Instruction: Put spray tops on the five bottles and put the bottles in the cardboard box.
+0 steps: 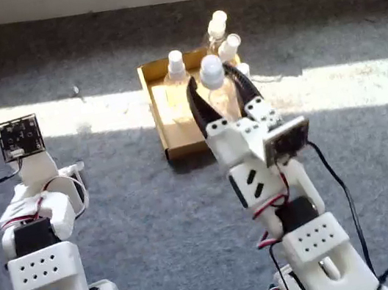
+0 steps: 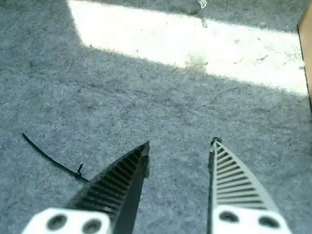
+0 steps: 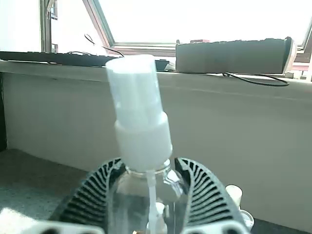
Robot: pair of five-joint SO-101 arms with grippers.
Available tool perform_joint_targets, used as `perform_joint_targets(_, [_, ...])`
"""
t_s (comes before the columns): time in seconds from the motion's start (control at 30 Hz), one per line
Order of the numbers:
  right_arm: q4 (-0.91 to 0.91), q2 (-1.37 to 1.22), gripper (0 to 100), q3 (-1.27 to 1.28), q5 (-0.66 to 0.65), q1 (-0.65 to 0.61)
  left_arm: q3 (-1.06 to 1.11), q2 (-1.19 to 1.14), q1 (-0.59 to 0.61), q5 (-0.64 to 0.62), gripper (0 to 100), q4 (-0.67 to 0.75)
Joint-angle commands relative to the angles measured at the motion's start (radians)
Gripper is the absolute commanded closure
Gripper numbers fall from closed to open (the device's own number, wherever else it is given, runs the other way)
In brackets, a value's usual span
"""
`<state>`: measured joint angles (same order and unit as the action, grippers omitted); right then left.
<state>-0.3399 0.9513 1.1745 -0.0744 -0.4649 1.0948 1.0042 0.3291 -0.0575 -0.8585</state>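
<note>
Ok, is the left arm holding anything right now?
No, the left fingers are spread apart above the carpet with nothing between them.

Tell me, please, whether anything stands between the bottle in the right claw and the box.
Nothing visible does. The right claw holds the bottle directly over the box. A second bottle stands in the box's left part, beside the held one rather than under it.
</note>
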Motion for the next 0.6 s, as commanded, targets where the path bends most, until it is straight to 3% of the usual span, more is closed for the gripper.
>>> perform_joint_targets(0.0, [-0.159,-0.317,99.4,-0.173,-0.003,-0.051,0.071,0.015,0.008,-0.009,81,0.120])
perform_joint_targets(0.27, [-0.539,-0.786,99.4,-0.245,-0.003,-0.104,0.097,0.015,-0.025,-0.008,81,0.143])
perform_joint_targets(0.57, [-0.806,-0.974,99.4,-0.237,-0.006,-0.094,0.099,0.015,-0.024,-0.008,81,0.144])
